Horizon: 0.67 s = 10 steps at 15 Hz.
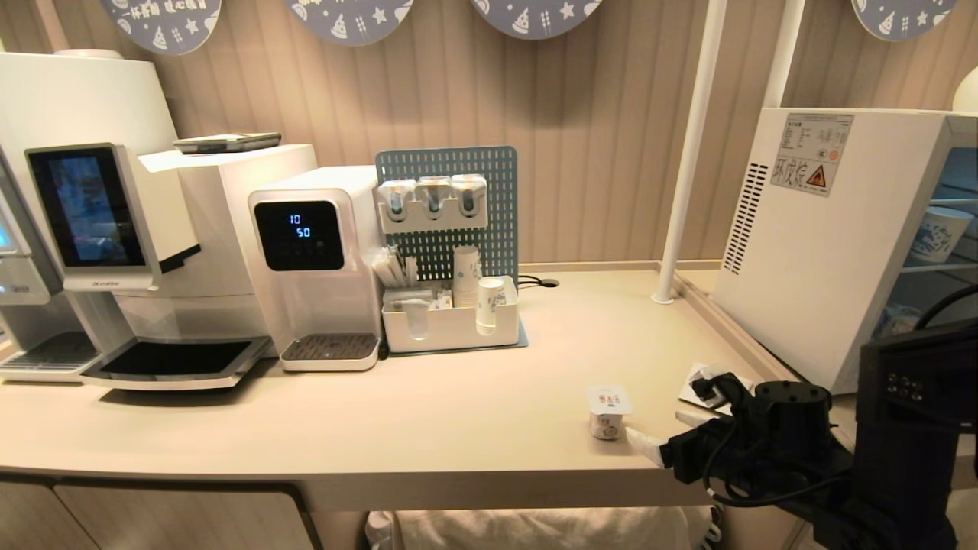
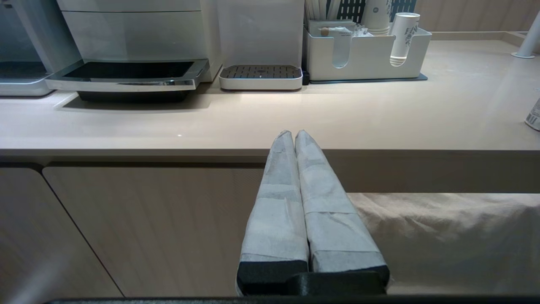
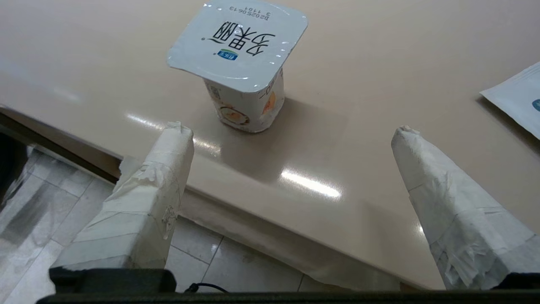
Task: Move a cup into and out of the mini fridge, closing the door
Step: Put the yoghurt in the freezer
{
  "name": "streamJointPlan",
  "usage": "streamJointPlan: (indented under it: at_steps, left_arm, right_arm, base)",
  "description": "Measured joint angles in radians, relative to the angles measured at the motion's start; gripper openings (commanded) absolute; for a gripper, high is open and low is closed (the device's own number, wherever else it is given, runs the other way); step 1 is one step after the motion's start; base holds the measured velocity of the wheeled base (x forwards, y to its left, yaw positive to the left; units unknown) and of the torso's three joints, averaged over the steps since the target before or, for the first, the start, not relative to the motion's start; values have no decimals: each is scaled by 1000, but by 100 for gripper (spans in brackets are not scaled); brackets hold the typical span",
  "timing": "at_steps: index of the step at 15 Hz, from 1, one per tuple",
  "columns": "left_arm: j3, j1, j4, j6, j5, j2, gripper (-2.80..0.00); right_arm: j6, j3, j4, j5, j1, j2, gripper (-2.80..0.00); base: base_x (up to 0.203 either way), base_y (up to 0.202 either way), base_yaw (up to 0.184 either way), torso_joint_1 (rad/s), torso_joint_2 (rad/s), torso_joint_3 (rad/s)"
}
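Observation:
A small white yoghurt cup (image 1: pixel 609 411) with a square foil lid stands upright near the counter's front edge; it also shows as the cup (image 3: pixel 242 63) and at the picture's edge as the cup (image 2: pixel 535 116). My right gripper (image 1: pixel 666 430) hovers just right of it at the counter edge, fingers wide apart and empty. In the wrist view the right gripper (image 3: pixel 291 128) points at the cup, which lies beyond the fingertips. The white mini fridge (image 1: pixel 825 244) stands at the right; lit shelves with a paper cup (image 1: pixel 936 233) show at its front. Its door is out of view. My left gripper (image 2: pixel 294 134) is shut, parked below the counter front.
A coffee machine (image 1: pixel 99 229), a water dispenser (image 1: pixel 313 260) and an organiser tray (image 1: pixel 451 325) with stacked paper cups line the back left. A white pole (image 1: pixel 688 153) rises beside the fridge. A white packet (image 3: pixel 519 97) lies on the counter right of the cup.

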Motion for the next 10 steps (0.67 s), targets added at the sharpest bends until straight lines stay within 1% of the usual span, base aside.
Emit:
streamJointPlan:
  at_steps: [3, 7, 10]
  left_arm:
    - [0, 0, 0, -1, 0, 0, -280]
    - [0, 0, 0, 0, 1, 0, -280]
    - [0, 0, 0, 0, 1, 0, -280]
  right_arm:
    - [0, -62, 20, -37, 6, 43, 0]
    - [0, -146, 117, -42, 10, 55, 0]
    - [0, -212, 173, -65, 22, 54, 0]
  base:
    - [0, 0, 0, 0, 0, 0]
    - [0, 0, 0, 0, 0, 0]
    - [0, 0, 0, 0, 0, 0]
